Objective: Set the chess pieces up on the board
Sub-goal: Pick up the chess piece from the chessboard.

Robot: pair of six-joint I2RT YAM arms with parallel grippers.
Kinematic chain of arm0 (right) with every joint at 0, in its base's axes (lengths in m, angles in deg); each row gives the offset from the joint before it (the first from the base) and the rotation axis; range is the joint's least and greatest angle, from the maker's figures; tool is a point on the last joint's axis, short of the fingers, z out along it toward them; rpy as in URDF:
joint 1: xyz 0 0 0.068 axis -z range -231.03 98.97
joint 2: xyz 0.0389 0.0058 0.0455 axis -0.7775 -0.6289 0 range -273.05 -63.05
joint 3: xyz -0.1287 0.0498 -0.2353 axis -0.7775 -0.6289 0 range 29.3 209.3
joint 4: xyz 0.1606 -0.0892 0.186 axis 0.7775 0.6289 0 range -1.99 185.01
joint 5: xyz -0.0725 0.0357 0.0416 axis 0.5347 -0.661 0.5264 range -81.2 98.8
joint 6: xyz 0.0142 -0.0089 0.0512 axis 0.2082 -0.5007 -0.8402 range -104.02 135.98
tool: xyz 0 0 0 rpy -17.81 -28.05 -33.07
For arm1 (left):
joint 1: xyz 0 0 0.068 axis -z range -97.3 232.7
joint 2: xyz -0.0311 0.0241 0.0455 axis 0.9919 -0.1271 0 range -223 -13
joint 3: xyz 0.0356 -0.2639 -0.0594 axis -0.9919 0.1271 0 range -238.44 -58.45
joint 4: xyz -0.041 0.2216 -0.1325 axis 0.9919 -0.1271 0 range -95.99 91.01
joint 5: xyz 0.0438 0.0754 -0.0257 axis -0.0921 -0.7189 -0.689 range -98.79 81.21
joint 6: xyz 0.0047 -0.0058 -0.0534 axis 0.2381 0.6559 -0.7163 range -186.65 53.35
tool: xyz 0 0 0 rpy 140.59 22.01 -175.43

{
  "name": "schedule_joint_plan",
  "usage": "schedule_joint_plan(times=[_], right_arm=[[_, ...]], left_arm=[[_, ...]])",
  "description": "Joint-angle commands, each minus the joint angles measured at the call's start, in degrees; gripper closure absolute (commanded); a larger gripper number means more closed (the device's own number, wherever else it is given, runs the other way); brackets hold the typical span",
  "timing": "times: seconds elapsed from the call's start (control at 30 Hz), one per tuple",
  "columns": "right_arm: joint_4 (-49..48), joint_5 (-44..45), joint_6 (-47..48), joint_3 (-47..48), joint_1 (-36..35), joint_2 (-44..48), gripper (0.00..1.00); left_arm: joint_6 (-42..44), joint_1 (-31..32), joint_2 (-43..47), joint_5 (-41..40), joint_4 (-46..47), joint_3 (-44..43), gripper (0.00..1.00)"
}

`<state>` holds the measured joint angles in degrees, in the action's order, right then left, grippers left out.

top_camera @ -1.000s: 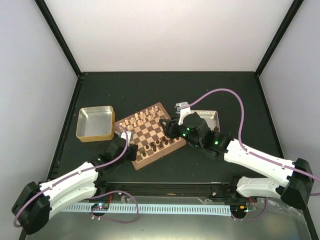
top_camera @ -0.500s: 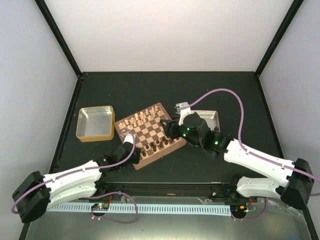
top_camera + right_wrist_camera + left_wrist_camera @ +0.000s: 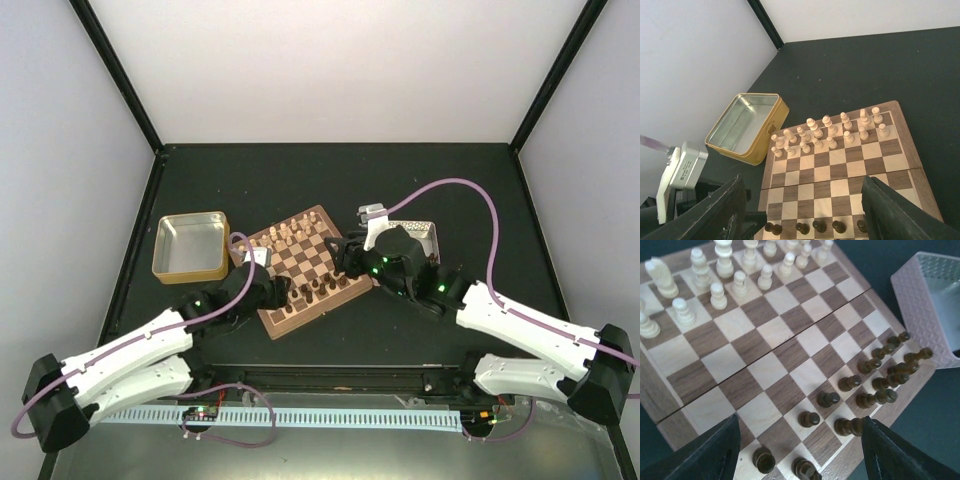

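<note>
Wooden chessboard [image 3: 310, 262] [image 3: 765, 370] [image 3: 840, 187], chequered with a reddish-brown rim, lies askew on the black table [image 3: 300, 180] between our two arms.

We list the cream pieces [image 3: 290, 233] [image 3: 720, 270] [image 3: 825, 132] upright in two rows along its far edge. The dark brown pieces [image 3: 320, 288] [image 3: 875, 380] [image 3: 815, 226] sit in two rows along its near edge, and those in the outer row stand upright.

Our left tool [image 3: 265, 287] [image 3: 800, 420] is spread wide with nothing between the fingers, above the board's near-left corner beside the dark rows. Our right tool [image 3: 345, 262] [image 3: 801, 180] is likewise spread wide and holds nothing, above the board's right edge.

The gold-sided tin [image 3: 188, 270] [image 3: 772, 130] stands just left of the board. The pinkish-sided tin [image 3: 415, 232] [image 3: 925, 305] stands just right of it.
</note>
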<state>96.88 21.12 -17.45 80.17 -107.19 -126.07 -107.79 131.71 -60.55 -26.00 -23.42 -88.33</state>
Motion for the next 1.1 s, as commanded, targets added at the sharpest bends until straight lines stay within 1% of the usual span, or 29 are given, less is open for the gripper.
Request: schedule_joint_plan(times=[0.0,0.13,0.2,0.27,0.43,0.6,0.67,0.83,0.9,1.0,1.07], right_arm=[[0.29,0.84,-0.88,-0.84,0.35,1.04,0.37],[0.96,1.03,-1.40,-1.33,0.35,1.06,0.37],[0.92,1.03,-1.58,-1.60,0.35,1.06,0.37],[0.88,1.04,-1.79,-1.73,0.41,1.10,0.37],[0.72,0.74,-1.82,-1.90,0.45,1.16,0.37],[0.92,0.77,-1.68,-1.91,0.46,1.14,0.37],[0.90,0.90,-1.51,-1.98,0.53,1.28,0.37],[1.09,1.26,-1.30,-1.82,0.53,1.24,0.37],[1.12,1.29,-1.29,-1.78,0.61,1.30,0.37],[1.11,1.64,-1.33,-1.70,0.61,1.22,0.37],[1.10,1.66,-1.29,-1.65,0.64,1.12,0.37]], left_arm=[[-1.82,-2.23,-3.75,6.18,-9.89,-3.35,0.34],[-0.59,-3.67,-6.63,11.73,-11.06,-4.56,0.45],[0.27,-4.18,-8.13,13.15,-10.92,-4.86,0.47],[0.72,-4.88,-9.96,13.59,-11.59,-5.18,0.48],[2.11,-6.46,-14.00,13.80,-12.11,-6.45,0.62],[3.44,-8.25,-17.57,15.20,-12.51,-8.25,0.70],[3.90,-8.55,-18.66,15.75,-11.99,-8.42,0.71],[4.50,-9.11,-20.00,15.89,-11.95,-8.81,0.79],[5.07,-9.14,-20.06,16.07,-12.92,-9.39,0.84],[5.62,-9.15,-18.64,16.68,-14.95,-9.70,0.90],[6.08,-9.18,-17.24,18.39,-16.57,-9.51,0.91]])
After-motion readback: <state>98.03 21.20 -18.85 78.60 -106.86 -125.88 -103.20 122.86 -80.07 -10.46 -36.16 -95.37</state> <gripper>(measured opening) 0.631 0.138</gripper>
